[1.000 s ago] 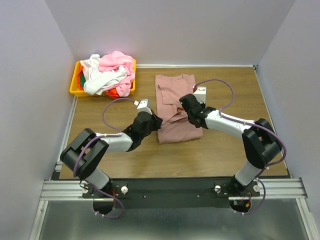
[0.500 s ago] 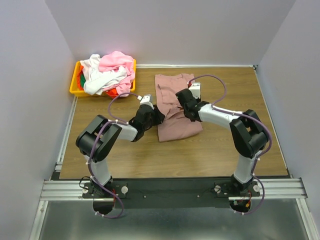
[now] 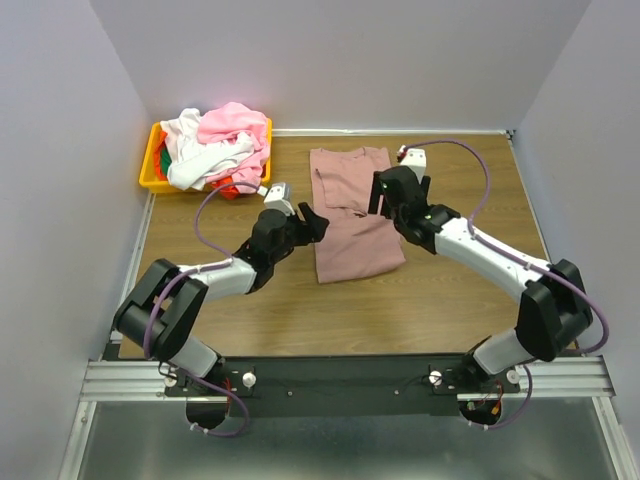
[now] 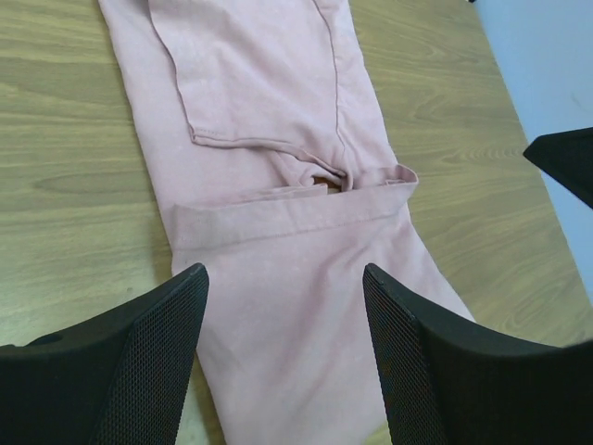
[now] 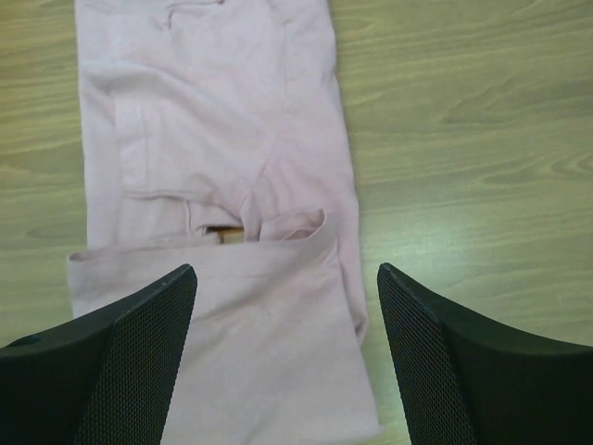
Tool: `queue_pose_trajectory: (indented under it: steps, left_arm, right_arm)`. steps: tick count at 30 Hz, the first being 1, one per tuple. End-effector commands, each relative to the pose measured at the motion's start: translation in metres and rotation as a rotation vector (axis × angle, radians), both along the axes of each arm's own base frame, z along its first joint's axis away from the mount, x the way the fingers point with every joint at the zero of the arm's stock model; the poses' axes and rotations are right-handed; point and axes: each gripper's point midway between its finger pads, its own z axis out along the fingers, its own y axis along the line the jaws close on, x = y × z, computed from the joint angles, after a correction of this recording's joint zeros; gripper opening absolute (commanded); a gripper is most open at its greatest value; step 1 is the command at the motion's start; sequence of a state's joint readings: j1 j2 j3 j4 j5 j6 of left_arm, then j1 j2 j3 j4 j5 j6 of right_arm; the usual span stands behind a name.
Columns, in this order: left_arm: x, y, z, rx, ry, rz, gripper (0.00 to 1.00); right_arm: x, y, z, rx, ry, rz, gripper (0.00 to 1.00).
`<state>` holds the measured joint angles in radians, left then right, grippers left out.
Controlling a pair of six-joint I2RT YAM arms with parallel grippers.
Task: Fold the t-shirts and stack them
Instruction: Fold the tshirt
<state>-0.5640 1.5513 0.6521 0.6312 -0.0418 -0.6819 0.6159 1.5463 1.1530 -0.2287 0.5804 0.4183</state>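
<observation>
mauve-pink t-shirt lies flat on the table at the centre of the top view. it is well apart from the yellow bin in the upper left of the frame, where the other tees sit heaped. its sides are turned in to make a narrow strip, and the lower hem is brought up over the bottom half. the hem edge runs across the middle of both wrist views, with a sliver of table showing in the gap just above it. that reads as a fold partway done, probably one more short of being ready to stack.

left fingers are spread wide and hold nothing; the folded lower part of the shirt shows between them and looks untouched. right fingers are likewise parted and empty, framing the same hem edge. in the top view the left pair sits at the shirt's left edge and the right pair over its upper right part. each pair seems placed to take one side of the cloth, so a fold would go over evenly.
</observation>
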Motion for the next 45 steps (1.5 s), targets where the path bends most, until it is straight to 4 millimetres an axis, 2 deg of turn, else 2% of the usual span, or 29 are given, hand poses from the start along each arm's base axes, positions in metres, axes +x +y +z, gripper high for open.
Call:
queue_pose_trajectory:
  steps: [1, 2, 3, 5, 6, 13, 16, 25, 38, 42, 45]
  left_arm:
    - [-0.021, 0.017, -0.021, 0.037, 0.044, 0.016, 0.74]
    - [-0.026, 0.017, -0.019, 0.031, 0.039, 0.009, 0.73]
    - [-0.034, 0.019, -0.026, 0.038, 0.054, 0.003, 0.73]
    - [-0.043, 0.018, -0.027, 0.035, 0.058, -0.015, 0.72]
    - [-0.051, 0.017, -0.033, 0.038, 0.072, -0.031, 0.71]
    - [-0.079, 0.011, -0.050, 0.033, 0.124, -0.069, 0.71]
    - [-0.088, 0.010, -0.059, 0.036, 0.154, -0.081, 0.69]
    - [-0.106, 0.001, -0.068, 0.039, 0.179, -0.111, 0.69]
    - [-0.111, -0.006, -0.077, 0.056, 0.209, -0.098, 0.68]
    - [-0.113, -0.006, -0.081, 0.068, 0.219, -0.093, 0.66]
    - [-0.113, -0.007, -0.083, 0.080, 0.225, -0.089, 0.61]
  right_arm:
    - [-0.028, 0.004, -0.031, 0.069, 0.095, 0.060, 0.85]
    - [-0.036, 0.001, -0.045, 0.072, 0.127, 0.054, 0.85]
    - [-0.040, 0.000, -0.050, 0.076, 0.138, 0.052, 0.85]
    - [-0.048, -0.003, -0.061, 0.081, 0.164, 0.051, 0.83]
    - [-0.055, -0.007, -0.072, 0.077, 0.189, 0.044, 0.80]
    - [-0.079, -0.020, -0.107, 0.072, 0.267, 0.010, 0.69]
    - [-0.086, -0.022, -0.114, 0.082, 0.285, 0.000, 0.66]
    - [-0.106, -0.037, -0.135, 0.070, 0.331, -0.026, 0.60]
    - [-0.115, -0.044, -0.154, 0.051, 0.364, -0.039, 0.52]
    - [-0.119, -0.045, -0.162, 0.055, 0.385, -0.034, 0.46]
    - [-0.122, -0.045, -0.167, 0.059, 0.402, -0.029, 0.41]
